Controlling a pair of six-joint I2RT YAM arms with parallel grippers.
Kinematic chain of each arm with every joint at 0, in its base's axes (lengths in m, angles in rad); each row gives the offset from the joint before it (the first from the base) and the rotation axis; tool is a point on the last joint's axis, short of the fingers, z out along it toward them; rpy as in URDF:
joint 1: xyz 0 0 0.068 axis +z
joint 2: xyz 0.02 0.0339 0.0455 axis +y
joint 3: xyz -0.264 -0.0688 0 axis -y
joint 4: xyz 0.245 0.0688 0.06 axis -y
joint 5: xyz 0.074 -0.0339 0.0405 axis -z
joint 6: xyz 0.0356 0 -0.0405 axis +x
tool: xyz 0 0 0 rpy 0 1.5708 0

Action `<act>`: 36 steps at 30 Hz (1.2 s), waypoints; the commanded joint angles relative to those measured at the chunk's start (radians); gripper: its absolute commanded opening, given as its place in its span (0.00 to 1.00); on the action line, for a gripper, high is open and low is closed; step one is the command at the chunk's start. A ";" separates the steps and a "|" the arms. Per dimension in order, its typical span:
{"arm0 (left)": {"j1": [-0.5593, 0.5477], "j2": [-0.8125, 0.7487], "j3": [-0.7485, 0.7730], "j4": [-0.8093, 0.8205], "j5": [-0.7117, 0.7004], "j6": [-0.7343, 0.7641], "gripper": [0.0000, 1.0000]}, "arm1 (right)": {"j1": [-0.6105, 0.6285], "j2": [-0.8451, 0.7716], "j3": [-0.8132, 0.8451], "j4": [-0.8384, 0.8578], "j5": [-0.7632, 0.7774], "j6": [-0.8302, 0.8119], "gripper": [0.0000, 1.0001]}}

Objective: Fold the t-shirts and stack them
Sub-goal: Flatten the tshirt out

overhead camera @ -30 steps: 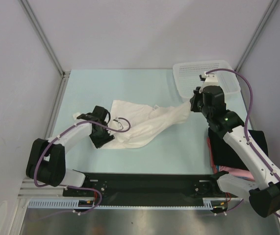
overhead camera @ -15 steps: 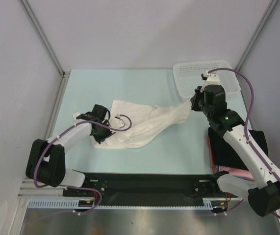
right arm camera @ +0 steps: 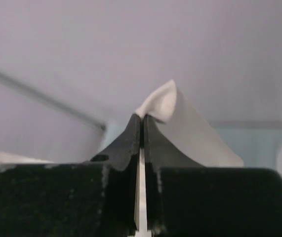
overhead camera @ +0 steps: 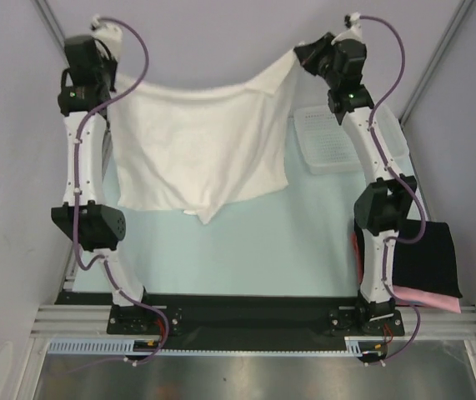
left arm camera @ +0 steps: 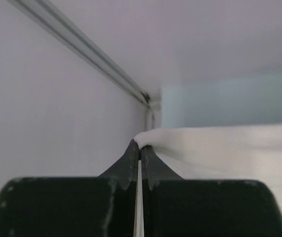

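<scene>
nearest you, well this side of the mesh basket [overhead camera: 331, 148], the folded black t-shirt [overhead camera: 425, 254] lies on the pink t-shirt [overhead camera: 429, 298], of which only an edge shows. left of the basket, the white t-shirt [overhead camera: 196, 142] hangs spread, hiding part of the table [overhead camera: 304, 237]. your left gripper [left arm camera: 140, 146] and right gripper [right arm camera: 141, 118] are each clamped on a top corner. the right arm crosses the basket.

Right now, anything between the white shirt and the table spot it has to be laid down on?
Nothing visible. The left gripper and right gripper pinch the white t-shirt by its top corners; the table below its hem shows bare, though the cloth hides part of it. The mesh basket sits beside its right edge.
</scene>
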 commanded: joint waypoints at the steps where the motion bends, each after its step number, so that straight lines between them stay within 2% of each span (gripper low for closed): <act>1: 0.025 0.077 0.423 0.028 -0.152 -0.096 0.00 | -0.059 0.135 0.349 0.231 -0.047 0.272 0.00; 2: 0.030 0.089 0.447 0.074 -0.198 -0.087 0.00 | -0.059 0.172 0.508 0.276 -0.021 0.277 0.00; 3: 0.046 0.077 0.438 0.129 -0.221 -0.078 0.00 | -0.059 0.212 0.547 0.387 -0.007 0.276 0.00; 4: 0.057 0.034 0.385 0.251 -0.243 -0.064 0.00 | -0.059 0.211 0.570 0.435 0.039 0.260 0.00; 6: 0.082 -0.003 0.342 0.344 -0.240 -0.064 0.00 | -0.059 0.168 0.520 0.504 0.088 0.210 0.00; 8: 0.123 -0.014 0.375 0.387 -0.202 -0.079 0.00 | -0.057 0.079 0.436 0.586 0.117 0.103 0.00; 11: 0.145 -0.052 0.348 0.393 -0.143 -0.043 0.00 | -0.068 0.019 0.425 0.529 0.052 0.001 0.00; 12: 0.146 -0.073 0.308 0.399 -0.114 -0.031 0.00 | -0.074 -0.002 0.364 0.470 0.032 -0.011 0.00; 14: 0.146 -0.167 0.126 0.401 -0.074 0.011 0.00 | -0.076 -0.123 0.212 0.436 -0.022 -0.039 0.00; 15: 0.146 -0.202 0.048 0.402 -0.032 0.023 0.00 | -0.076 -0.186 0.000 0.425 -0.031 -0.048 0.00; 16: 0.148 -0.286 -0.128 0.408 -0.011 0.063 0.00 | -0.065 -0.244 -0.116 0.426 -0.031 -0.056 0.00; 17: 0.148 -0.334 -0.230 0.427 0.002 0.081 0.00 | -0.056 -0.371 -0.231 0.433 -0.021 -0.065 0.00; 18: 0.154 -0.384 -0.334 0.447 0.031 0.100 0.00 | -0.047 -0.431 -0.367 0.449 -0.004 -0.079 0.00; 19: 0.155 -0.481 -0.542 0.479 0.055 0.149 0.00 | -0.027 -0.487 -0.582 0.451 0.012 -0.083 0.00; 20: 0.157 -0.527 -0.641 0.493 0.064 0.173 0.00 | -0.011 -0.604 -0.700 0.442 0.042 -0.085 0.00; 21: 0.158 -0.570 -0.734 0.508 0.069 0.218 0.00 | 0.004 -0.653 -0.795 0.407 0.062 -0.094 0.00; 22: 0.165 -0.636 -0.881 0.494 0.085 0.241 0.00 | 0.048 -0.709 -0.975 0.385 0.106 -0.100 0.00; 24: 0.174 -0.691 -1.005 0.459 0.087 0.279 0.00 | 0.097 -0.844 -1.127 0.307 0.168 -0.094 0.00; 25: 0.175 -0.734 -1.100 0.410 0.099 0.295 0.00 | 0.128 -0.881 -1.261 0.276 0.209 -0.080 0.00; 27: 0.194 -0.771 -1.171 0.355 0.101 0.307 0.00 | 0.211 -0.985 -1.357 0.153 0.239 -0.038 0.00; 31: 0.215 -0.794 -1.284 0.105 0.075 0.361 0.00 | 0.373 -1.105 -1.477 -0.125 0.409 0.126 0.00; 33: 0.215 -0.799 -1.327 0.039 0.043 0.388 0.00 | 0.445 -1.122 -1.523 -0.263 0.420 0.195 0.00; 36: 0.215 -0.808 -1.401 -0.061 -0.055 0.393 0.00 | 0.534 -1.110 -1.575 -0.372 0.356 0.283 0.00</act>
